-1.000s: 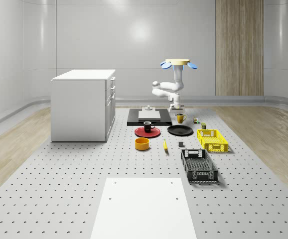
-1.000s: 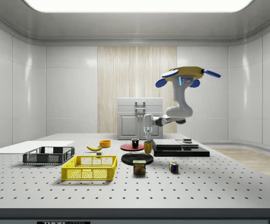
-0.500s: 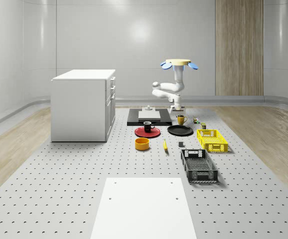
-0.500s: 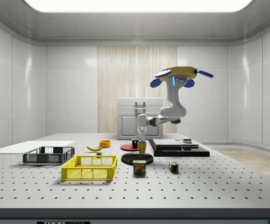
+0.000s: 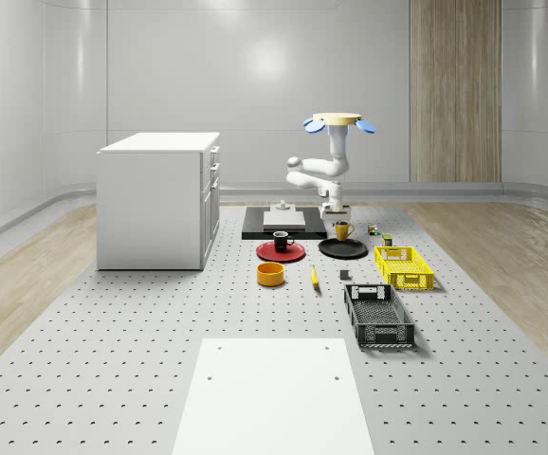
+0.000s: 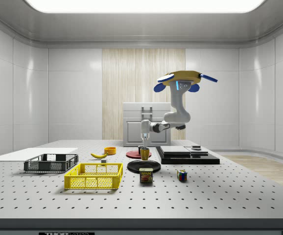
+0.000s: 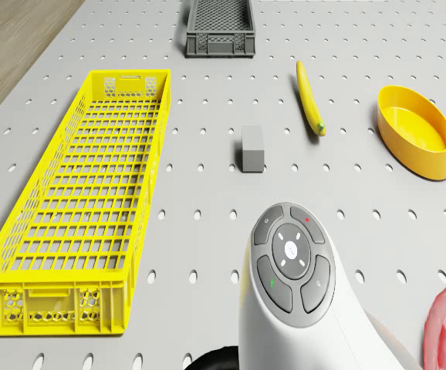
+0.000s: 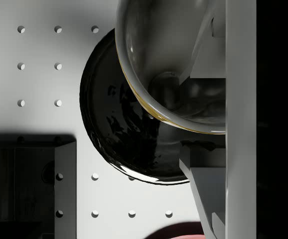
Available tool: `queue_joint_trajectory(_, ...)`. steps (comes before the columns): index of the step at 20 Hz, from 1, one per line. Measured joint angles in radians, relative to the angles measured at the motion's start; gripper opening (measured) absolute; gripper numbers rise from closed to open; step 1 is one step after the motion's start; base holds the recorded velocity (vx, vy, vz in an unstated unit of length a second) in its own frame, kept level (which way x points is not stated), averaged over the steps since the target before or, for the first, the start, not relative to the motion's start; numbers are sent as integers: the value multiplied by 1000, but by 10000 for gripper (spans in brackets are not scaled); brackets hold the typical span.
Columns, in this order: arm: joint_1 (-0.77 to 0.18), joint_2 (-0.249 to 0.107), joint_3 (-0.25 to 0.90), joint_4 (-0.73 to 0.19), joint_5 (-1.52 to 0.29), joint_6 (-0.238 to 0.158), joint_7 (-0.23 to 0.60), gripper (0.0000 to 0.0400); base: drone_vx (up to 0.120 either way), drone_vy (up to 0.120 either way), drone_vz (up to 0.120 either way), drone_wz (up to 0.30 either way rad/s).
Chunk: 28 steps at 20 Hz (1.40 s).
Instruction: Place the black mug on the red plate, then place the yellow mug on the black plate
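The yellow mug (image 5: 342, 229) hangs just above the black plate (image 5: 343, 249), and my gripper (image 5: 337, 216) is shut on its rim from above. In the side view the yellow mug (image 6: 145, 153) is over the black plate (image 6: 144, 167), under the gripper (image 6: 144, 144). The wrist view looks down into the mug (image 8: 169, 64) with the black plate (image 8: 124, 129) beneath it and a finger (image 8: 241, 119) beside it. The black mug (image 5: 282, 241) stands on the red plate (image 5: 276, 253). The drone (image 5: 337, 120) hovers above and behind the black plate.
A yellow crate (image 5: 403, 266) and a black crate (image 5: 378, 315) lie to the whole-scene view's right of the plates. A yellow bowl (image 5: 270, 273), banana (image 5: 314, 276) and grey block (image 7: 252, 148) are in front. A spam can (image 6: 146, 176) and cube (image 6: 181, 175) sit nearby. A white cabinet (image 5: 158, 199) stands at the left.
The drone and arm have carried the yellow mug toward the side view's left, from beside the black plate to over it. The black mug has stayed on the red plate.
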Motion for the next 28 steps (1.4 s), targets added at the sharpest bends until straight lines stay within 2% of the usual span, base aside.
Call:
queue_joint_trajectory(14,-41,14,-155,72,-146,65,0,110,0,0,0,0)
queue_joint_trajectory(15,-43,16,-162,76,-153,68,0,133,0,0,0,0)
queue_joint_trajectory(16,-44,18,-168,80,-159,70,-1,192,0,0,0,0)
queue_joint_trajectory(18,-45,21,-174,83,-165,70,-1,274,0,0,0,0)
queue_joint_trajectory(20,-41,22,-167,79,-159,65,-2,323,0,0,0,0)
queue_joint_trajectory(23,-31,21,-143,64,-138,50,-4,364,0,0,0,0)
queue_joint_trajectory(28,-11,18,-81,31,-81,18,-6,390,0,0,0,0)
